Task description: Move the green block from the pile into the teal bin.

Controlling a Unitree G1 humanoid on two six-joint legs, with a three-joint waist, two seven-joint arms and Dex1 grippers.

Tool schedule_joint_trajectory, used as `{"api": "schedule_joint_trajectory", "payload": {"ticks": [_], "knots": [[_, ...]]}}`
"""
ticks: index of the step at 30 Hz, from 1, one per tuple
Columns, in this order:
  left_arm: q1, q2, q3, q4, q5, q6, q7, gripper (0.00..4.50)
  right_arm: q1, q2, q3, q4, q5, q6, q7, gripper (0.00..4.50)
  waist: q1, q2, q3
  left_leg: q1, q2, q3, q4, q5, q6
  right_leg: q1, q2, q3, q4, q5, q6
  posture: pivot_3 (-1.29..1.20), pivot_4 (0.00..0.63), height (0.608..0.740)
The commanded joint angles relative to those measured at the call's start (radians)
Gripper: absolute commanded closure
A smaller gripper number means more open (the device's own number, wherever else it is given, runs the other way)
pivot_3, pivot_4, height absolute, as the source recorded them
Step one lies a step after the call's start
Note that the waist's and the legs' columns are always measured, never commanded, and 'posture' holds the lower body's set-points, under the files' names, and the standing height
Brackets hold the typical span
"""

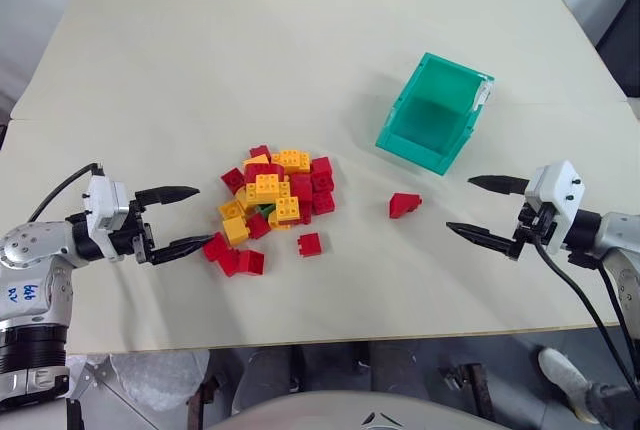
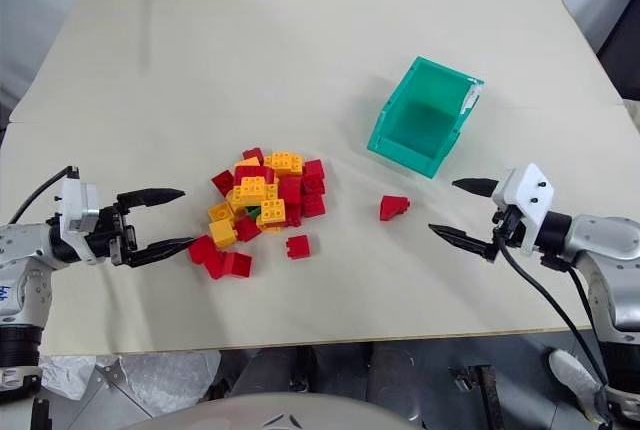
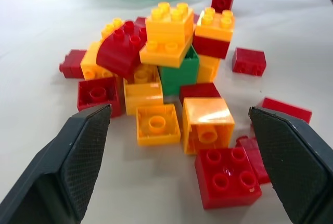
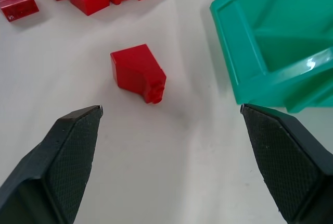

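Observation:
The pile [image 1: 270,200] of red and yellow bricks lies in the middle of the table. The green block [image 3: 179,74] is wedged low in the pile under yellow bricks, with just a sliver of it showing from above [image 1: 266,210]. The teal bin [image 1: 436,112] stands empty behind and to the right of the pile. My left gripper [image 1: 178,220] hovers open just left of the pile, pointing at it, nothing between its fingers. My right gripper [image 1: 485,207] is open at the right, in front of the bin, facing a lone red brick [image 1: 404,205].
A single red brick [image 1: 309,244] and a few more red ones [image 1: 236,258] lie loose at the front of the pile. The table's front edge [image 1: 330,335] runs close below both grippers. Cream tabletop [image 1: 250,60] stretches behind the pile.

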Motion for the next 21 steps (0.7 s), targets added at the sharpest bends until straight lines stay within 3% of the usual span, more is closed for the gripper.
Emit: {"api": "schedule_joint_trajectory", "payload": {"ticks": [1,6,11,15,21], "knots": [[-0.008,0.006,0.023,-0.034,-0.019,-0.001,0.007,0.00,-0.015,0.011,-0.008,-0.007,0.013,0.000,-0.009,0.04,0.000,0.000,0.000,0.000,0.000,0.000,0.000,0.000,0.000,0.000,0.000,0.000,0.000,0.000,0.000,0.00,0.150,0.740],[-0.050,-0.008,0.037,-0.075,-0.028,0.111,0.155,0.00,-0.024,0.023,-0.006,-0.003,0.009,-0.004,-0.019,0.04,0.003,0.000,0.000,0.000,0.000,0.000,0.001,0.000,0.000,0.000,0.000,0.000,0.001,0.000,0.000,0.00,0.150,0.740],[-0.038,-0.005,0.014,-0.118,-0.042,0.096,0.084,0.00,-0.035,0.037,-0.001,-0.005,0.008,-0.002,-0.029,0.04,0.000,0.000,0.000,0.000,0.000,0.001,0.001,0.000,0.000,0.000,0.001,0.001,0.001,0.000,0.000,0.00,0.150,0.740],[-0.018,-0.016,-0.028,-0.171,-0.041,0.055,0.001,0.88,-0.047,0.048,0.007,-0.018,0.015,0.005,-0.033,0.00,-0.001,0.000,0.000,0.001,0.000,0.002,0.001,0.000,0.000,0.000,0.002,0.002,0.001,0.000,0.000,0.00,0.150,0.740],[-0.042,-0.044,-0.140,-0.256,-0.054,0.080,-0.080,2.82,-0.068,0.077,0.049,-0.076,0.051,0.032,-0.020,0.00,0.001,0.000,0.000,0.001,0.001,0.003,0.001,0.000,0.000,0.000,0.003,0.003,0.001,0.000,0.000,0.00,0.150,0.740]]}}
